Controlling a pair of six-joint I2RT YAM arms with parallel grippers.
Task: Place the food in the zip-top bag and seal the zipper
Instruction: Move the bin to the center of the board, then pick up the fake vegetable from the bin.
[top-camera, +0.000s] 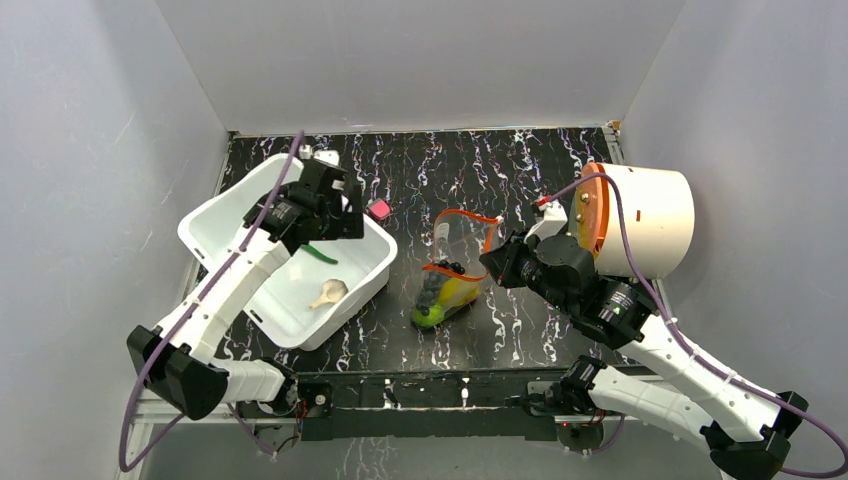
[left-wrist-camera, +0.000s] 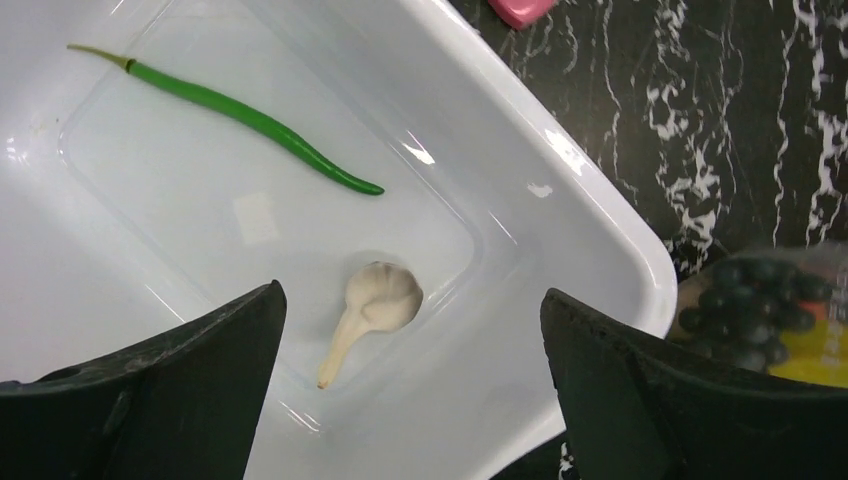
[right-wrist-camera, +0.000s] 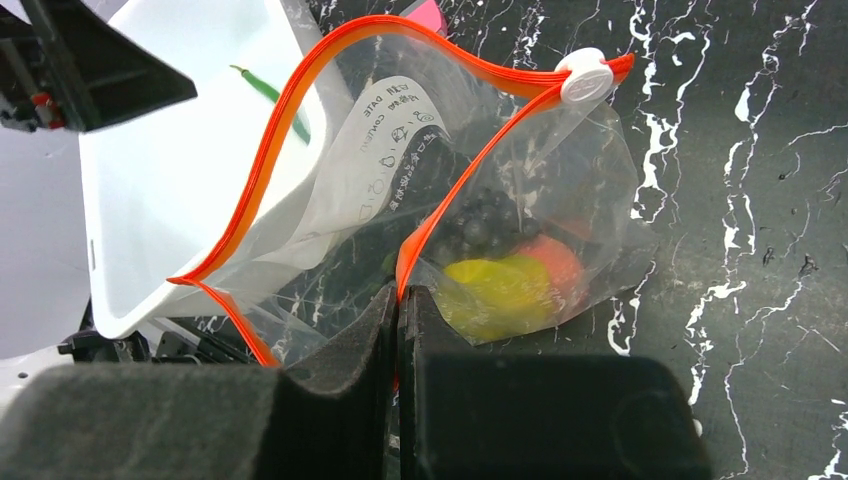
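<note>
The clear zip-top bag (top-camera: 452, 275) lies mid-table with its mouth held open. Inside it I see a yellow piece (right-wrist-camera: 490, 285), an orange ball (right-wrist-camera: 555, 262) and a dark berry cluster (right-wrist-camera: 480, 222). My right gripper (right-wrist-camera: 400, 300) is shut on the orange-red zipper strip (right-wrist-camera: 300, 90) of the near lip. The white slider (right-wrist-camera: 583, 76) sits at the strip's far end. My left gripper (left-wrist-camera: 410, 400) is open and empty, hovering over the white bin (left-wrist-camera: 560, 150). The long green pod (left-wrist-camera: 250, 118) and the beige garlic (left-wrist-camera: 378, 300) lie in the bin, the garlic between and beyond the fingers.
A small pink block (top-camera: 379, 209) lies just behind the bin's right corner. A white cylinder with an orange lid (top-camera: 640, 218) lies on its side at the right, behind my right arm. Grey walls close in the table on three sides.
</note>
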